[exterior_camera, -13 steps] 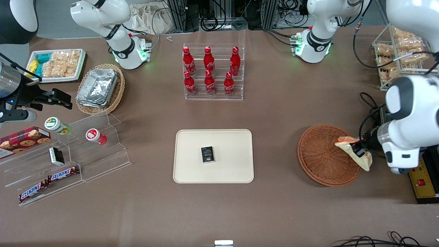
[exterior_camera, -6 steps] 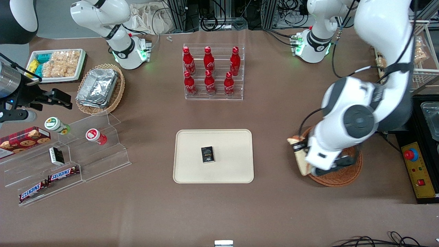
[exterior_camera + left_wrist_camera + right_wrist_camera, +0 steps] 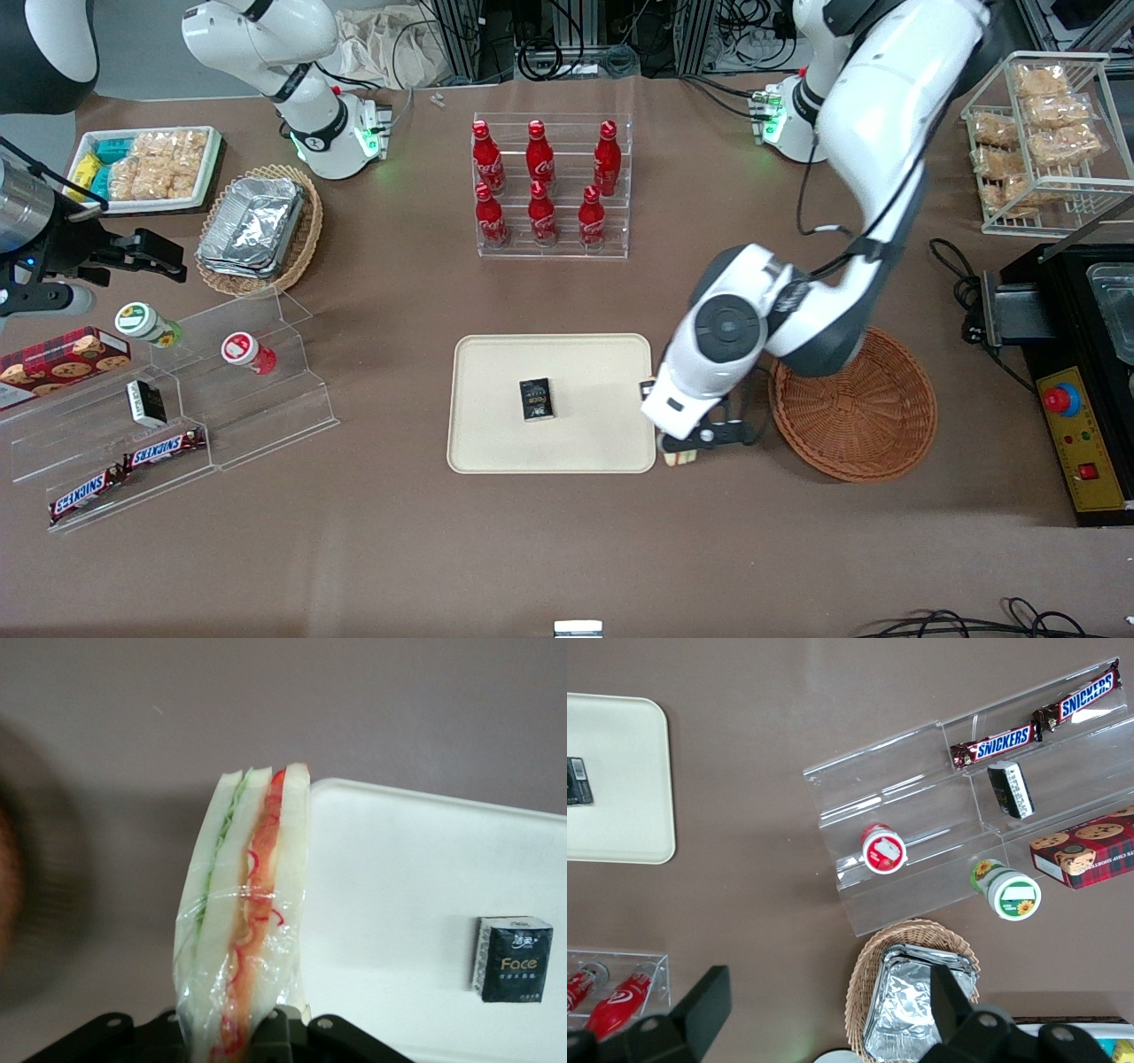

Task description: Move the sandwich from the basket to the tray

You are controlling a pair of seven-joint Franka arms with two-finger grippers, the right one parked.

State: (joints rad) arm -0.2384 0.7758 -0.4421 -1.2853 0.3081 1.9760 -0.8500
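My left gripper (image 3: pixel 680 450) is shut on the sandwich (image 3: pixel 248 921), a plastic-wrapped wedge of pale bread with orange-pink and green filling. It hangs above the table at the edge of the cream tray (image 3: pixel 496 372), between the tray and the reddish-brown wicker basket (image 3: pixel 859 412). In the front view only a small bit of the sandwich (image 3: pixel 679 457) shows below the wrist. The basket is empty. The left wrist view shows the sandwich edge-on over the tray's rim (image 3: pixel 425 806). A small black packet (image 3: pixel 536 399) lies in the tray's middle; it also shows in the left wrist view (image 3: pixel 514 958).
An acrylic rack of red cola bottles (image 3: pixel 549 186) stands farther from the front camera than the tray. A stepped acrylic shelf (image 3: pixel 177 408) with snacks, a tan basket of foil containers (image 3: pixel 257 226) and a white snack tray (image 3: pixel 146 168) lie toward the parked arm's end. A wire rack (image 3: pixel 1045 133) and a control box (image 3: pixel 1085 443) are at the working arm's end.
My left gripper has carried the sandwich down and sideways from over the basket to the tray's near edge. The basket is empty.
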